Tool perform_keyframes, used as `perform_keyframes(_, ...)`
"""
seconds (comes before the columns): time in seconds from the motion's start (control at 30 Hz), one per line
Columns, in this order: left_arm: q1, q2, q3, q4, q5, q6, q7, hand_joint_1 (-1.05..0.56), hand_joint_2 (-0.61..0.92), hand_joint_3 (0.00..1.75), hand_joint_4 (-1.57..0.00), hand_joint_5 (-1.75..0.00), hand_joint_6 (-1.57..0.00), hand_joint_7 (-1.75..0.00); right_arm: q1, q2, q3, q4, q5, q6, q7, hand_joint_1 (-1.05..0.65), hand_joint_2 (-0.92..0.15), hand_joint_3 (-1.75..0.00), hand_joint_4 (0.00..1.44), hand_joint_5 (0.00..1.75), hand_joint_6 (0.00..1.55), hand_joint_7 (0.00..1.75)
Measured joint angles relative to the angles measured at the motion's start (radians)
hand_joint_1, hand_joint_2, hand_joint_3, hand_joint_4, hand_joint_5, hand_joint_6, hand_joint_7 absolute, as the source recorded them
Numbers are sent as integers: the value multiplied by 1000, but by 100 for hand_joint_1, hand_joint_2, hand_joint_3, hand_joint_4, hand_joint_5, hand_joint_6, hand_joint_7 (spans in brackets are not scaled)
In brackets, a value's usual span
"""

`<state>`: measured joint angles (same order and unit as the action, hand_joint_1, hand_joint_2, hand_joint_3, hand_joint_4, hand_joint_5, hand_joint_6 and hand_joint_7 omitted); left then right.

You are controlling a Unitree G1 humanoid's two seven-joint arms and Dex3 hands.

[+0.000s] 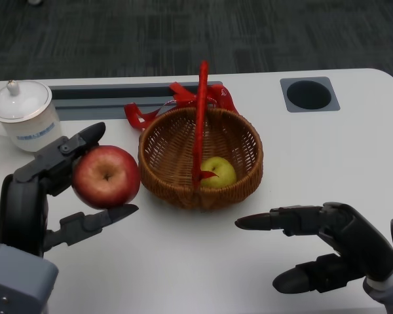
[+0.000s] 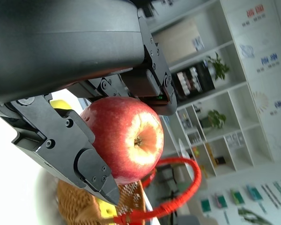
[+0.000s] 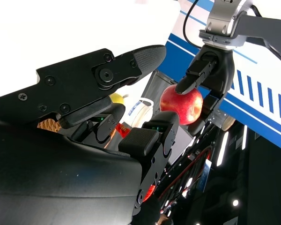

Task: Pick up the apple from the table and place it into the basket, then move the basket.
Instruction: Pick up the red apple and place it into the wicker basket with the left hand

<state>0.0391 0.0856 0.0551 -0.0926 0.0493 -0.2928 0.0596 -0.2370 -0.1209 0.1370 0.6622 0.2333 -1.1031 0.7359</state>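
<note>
The left hand (image 1: pixel 42 196) is gripping the red apple (image 1: pixel 106 176) between its fingers, lifting it clear of the table (image 1: pixel 183 261). The basket (image 1: pixel 245 140) is sitting just beside the apple at three o'clock, its red handle running twelve to six. The right hand (image 1: pixel 321 245) is hovering with fingers spread, holding nothing, at the basket's five o'clock.

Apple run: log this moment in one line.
phase: carry | left hand: holds red apple beside basket | right hand: empty | basket: yellow-green fruit
</note>
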Motion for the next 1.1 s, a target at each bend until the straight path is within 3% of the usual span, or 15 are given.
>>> perform_keyframes(0.23,-111,0,-32,25,4,7,-44,-13,80,0,-125,-3,-114,0,-4,1,-1,2,0,1,0,-52,-85,0,81,0,69,0)
perform_keyframes(0.5,-246,-15,-57,164,15,22,-58,-14,80,0,-121,-1,-114,0,-2,3,-2,1,0,-2,-1,-52,-84,0,82,0,70,0)
perform_keyframes(1.1,-653,-14,-30,844,24,-114,-53,-19,80,0,-124,-2,-114,0,17,12,-1,-7,7,-9,-3,-50,-84,0,82,0,70,0)
